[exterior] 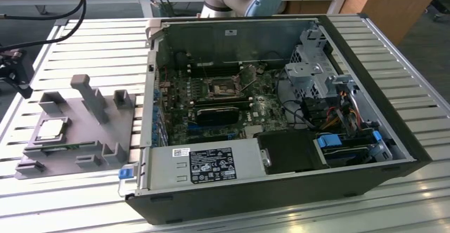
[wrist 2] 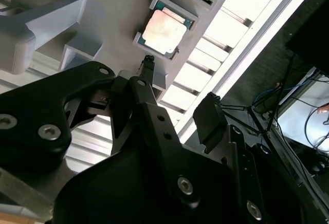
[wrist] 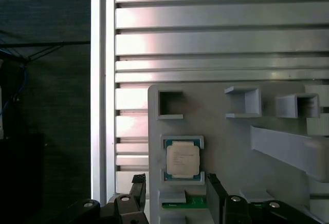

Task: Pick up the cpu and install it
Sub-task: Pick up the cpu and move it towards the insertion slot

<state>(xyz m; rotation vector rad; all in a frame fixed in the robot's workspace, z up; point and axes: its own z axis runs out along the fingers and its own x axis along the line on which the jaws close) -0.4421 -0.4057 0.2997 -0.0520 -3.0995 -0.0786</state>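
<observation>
hovering: 1 gripper (wrist: pixel 175 184), fingers (wrist: pixel 139 184) apart and empty, near 1 cpu (wrist: pixel 182 161) seated in grey fixture tray (wrist: pixel 231 136); we would centre the fingers on opposite cpu edges, keeping level.

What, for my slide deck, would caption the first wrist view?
Open gripper poised near the cpu, which lies seated in the grey fixture tray on the slatted table.

cpu (wrist: pixel 182 161): silver top, green rim
fixture tray (exterior: pixel 79 132): plain grey
desk (exterior: pixel 105 48): silver, slat stripes
end effector (wrist: pixel 175 185): black, silver screws
PC case (exterior: pixel 281 191): black outside, grey inside
motherboard (exterior: pixel 211 118): dk green
PSU (exterior: pixel 204 164): lt grey, white label w/ black print
clip (exterior: pixel 126 173): blue
</observation>
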